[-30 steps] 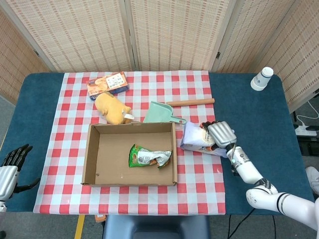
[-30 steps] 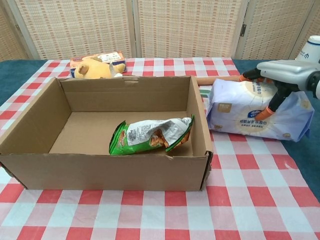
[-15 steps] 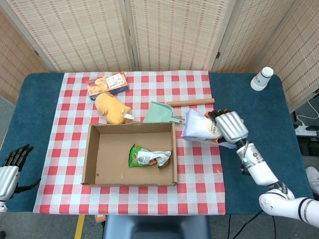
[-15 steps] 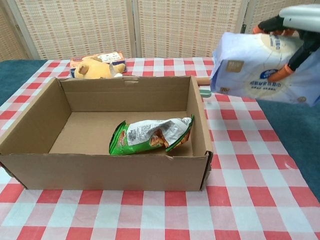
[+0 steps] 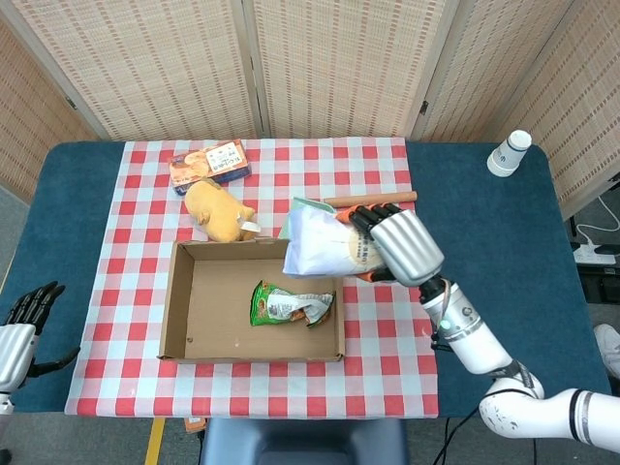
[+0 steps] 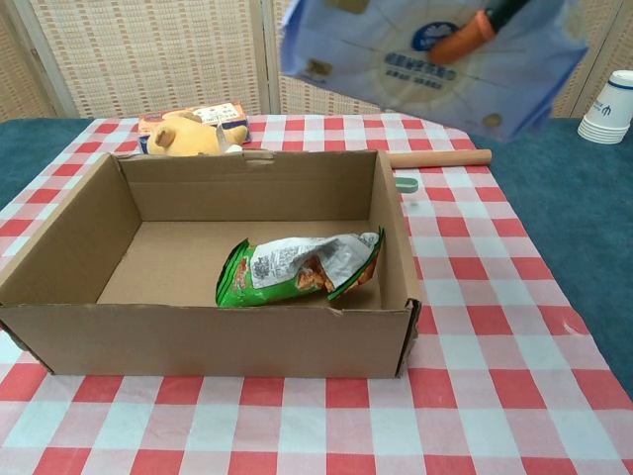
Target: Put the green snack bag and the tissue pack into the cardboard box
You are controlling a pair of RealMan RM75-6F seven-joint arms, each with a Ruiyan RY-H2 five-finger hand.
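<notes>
The right hand (image 5: pixel 402 244) is holding the tissue pack (image 5: pixel 325 242) up in the air, with its fingers (image 5: pixel 366 219) wrapped tight around it. The pack is hanging over the right edge of the cardboard box (image 5: pixel 184 320), up above the bench (image 5: pixel 484 223). In the chest view the tissue pack (image 6: pixel 425 59) is filling the top of the picture, high over the box's (image 6: pixel 59 237) far right corner, and an orange fingertip (image 6: pixel 457 45) is pressing on it.

The green snack bag (image 5: pixel 291 305) is lying inside the box, on the floor of it, toward the right wall. The chest view is showing the snack bag (image 6: pixel 297 267) flat on the box bottom too.

From the box, a yellow plush toy (image 5: pixel 221 211) is sitting at about 12 o'clock, just beside the far wall. A flat orange snack box (image 5: pixel 209 164) is lying a bit farther out the same way. A green dustpan (image 5: pixel 308 205) with a green handle (image 5: pixel 387 198) is peeking out from behind the tissue pack at about 1 o'clock. A stack of paper cups (image 5: pixel 510 152) is standing well apart at about 2 o'clock, on the blue part of the bench.

The left hand (image 5: pixel 27 308) is resting far off at 9 o'clock, holding nothing, with its fingers spread apart.
</notes>
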